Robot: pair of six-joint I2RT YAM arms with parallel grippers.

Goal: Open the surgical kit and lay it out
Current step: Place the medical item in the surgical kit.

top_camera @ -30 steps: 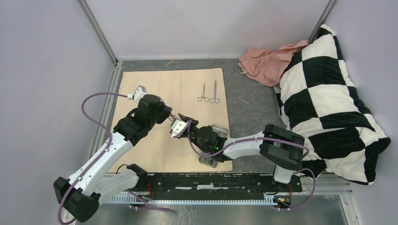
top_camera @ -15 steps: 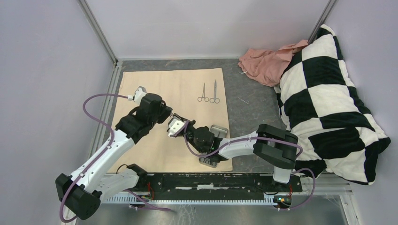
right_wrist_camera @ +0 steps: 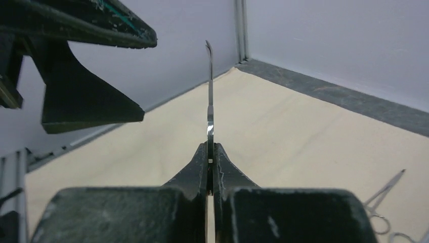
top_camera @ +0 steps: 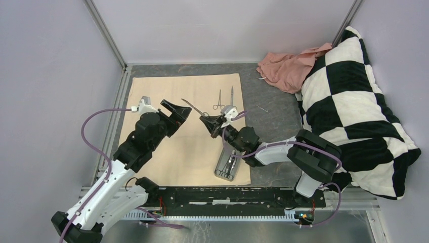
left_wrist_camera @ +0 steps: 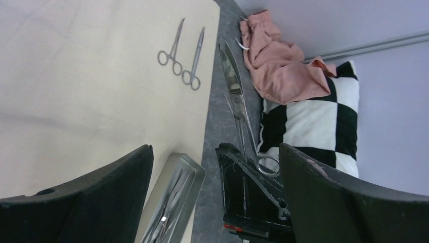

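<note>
The beige cloth wrap (top_camera: 162, 91) lies spread flat on the table. Two slim scissor-handled instruments (top_camera: 225, 99) lie side by side near its far right edge. The steel tray (top_camera: 227, 161) sits at the cloth's near right corner with more instruments inside. My right gripper (top_camera: 210, 123) is shut on silver scissors (top_camera: 192, 107), held above the cloth with the blades pointing left. In the right wrist view the blade (right_wrist_camera: 210, 101) rises from between the shut jaws (right_wrist_camera: 210, 152). My left gripper (top_camera: 177, 112) hangs open just left of the scissors, holding nothing.
A crumpled pink cloth (top_camera: 286, 68) lies at the back right. A large black-and-white checkered pillow (top_camera: 354, 111) fills the right side. Grey table surface (top_camera: 268, 121) shows between the cloth wrap and the pillow. Walls and metal rails (top_camera: 119, 106) close in the left and back.
My left gripper opened and let go of the scissors. My right gripper shut on them and carried them up toward the far right.
</note>
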